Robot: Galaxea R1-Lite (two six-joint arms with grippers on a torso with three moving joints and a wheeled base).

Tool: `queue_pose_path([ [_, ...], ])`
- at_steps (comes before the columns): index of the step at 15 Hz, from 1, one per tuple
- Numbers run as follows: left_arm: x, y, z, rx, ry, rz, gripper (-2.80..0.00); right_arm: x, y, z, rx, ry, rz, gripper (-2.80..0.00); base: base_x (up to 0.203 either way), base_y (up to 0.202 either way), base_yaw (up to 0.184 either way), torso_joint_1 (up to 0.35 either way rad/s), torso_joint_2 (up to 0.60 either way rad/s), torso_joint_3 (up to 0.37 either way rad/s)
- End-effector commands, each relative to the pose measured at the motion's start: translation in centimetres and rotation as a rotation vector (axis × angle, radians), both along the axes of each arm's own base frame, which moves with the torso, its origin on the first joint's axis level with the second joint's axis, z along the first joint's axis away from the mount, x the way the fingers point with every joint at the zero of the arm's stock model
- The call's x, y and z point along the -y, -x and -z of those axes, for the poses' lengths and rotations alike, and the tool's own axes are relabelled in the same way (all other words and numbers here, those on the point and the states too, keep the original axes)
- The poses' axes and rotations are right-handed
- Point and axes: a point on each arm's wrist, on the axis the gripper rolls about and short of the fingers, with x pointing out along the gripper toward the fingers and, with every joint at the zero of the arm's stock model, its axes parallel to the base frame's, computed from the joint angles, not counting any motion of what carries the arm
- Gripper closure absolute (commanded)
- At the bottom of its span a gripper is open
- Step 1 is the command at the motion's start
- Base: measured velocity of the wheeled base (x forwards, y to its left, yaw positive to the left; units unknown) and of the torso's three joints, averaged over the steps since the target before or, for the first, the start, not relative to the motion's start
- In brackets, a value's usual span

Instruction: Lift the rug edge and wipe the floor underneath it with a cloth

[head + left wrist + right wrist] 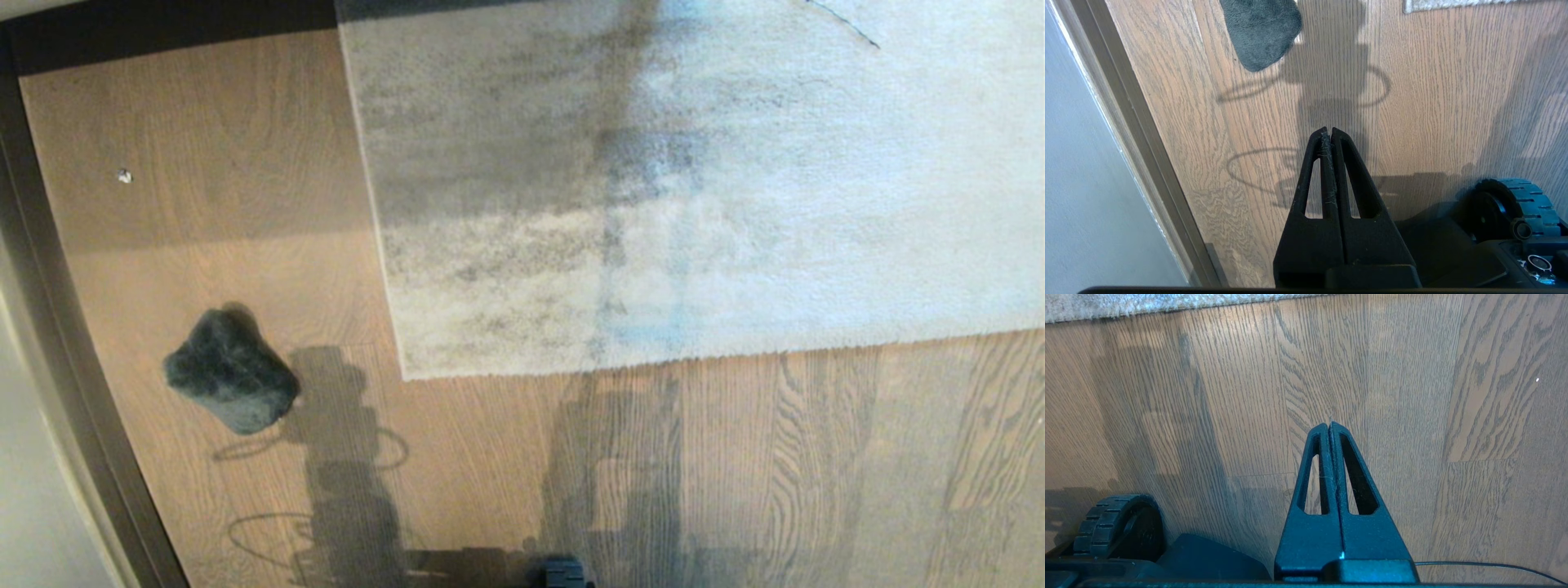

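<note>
Ahead of the closed left tool (1329, 131) lies the cloth (1261, 30).

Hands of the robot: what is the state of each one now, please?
Left hand: closed, holding nothing.
Right hand: closed, holding nothing.

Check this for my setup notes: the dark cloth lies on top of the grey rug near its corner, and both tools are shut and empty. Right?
Not quite. The dark cloth lies on the bare wood floor, to the left of the grey rug and apart from it, as the head view shows. The rest holds: the left tool and right tool are shut and empty.
</note>
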Motion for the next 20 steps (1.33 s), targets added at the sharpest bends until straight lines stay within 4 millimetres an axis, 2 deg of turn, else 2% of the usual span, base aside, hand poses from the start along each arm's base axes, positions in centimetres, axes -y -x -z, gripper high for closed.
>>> queue_pose_path([
  [1,0.00,0.01,0.00,0.000,0.000,0.000,0.00,0.00,-0.01,0.00,-0.001,0.000,-0.001,0.00,0.000,0.000,0.000,0.000,0.00,0.000],
  [10,0.00,-0.01,0.05,-0.002,0.008,-0.002,0.00,0.00,-0.01,0.00,-0.001,0.000,-0.001,0.00,0.000,0.000,0.000,0.001,0.00,0.004],
  [20,-0.01,-0.01,0.05,-0.002,0.018,-0.006,0.00,0.00,-0.01,0.00,-0.001,0.000,-0.001,0.00,0.000,0.000,0.000,0.003,0.00,0.182],
])
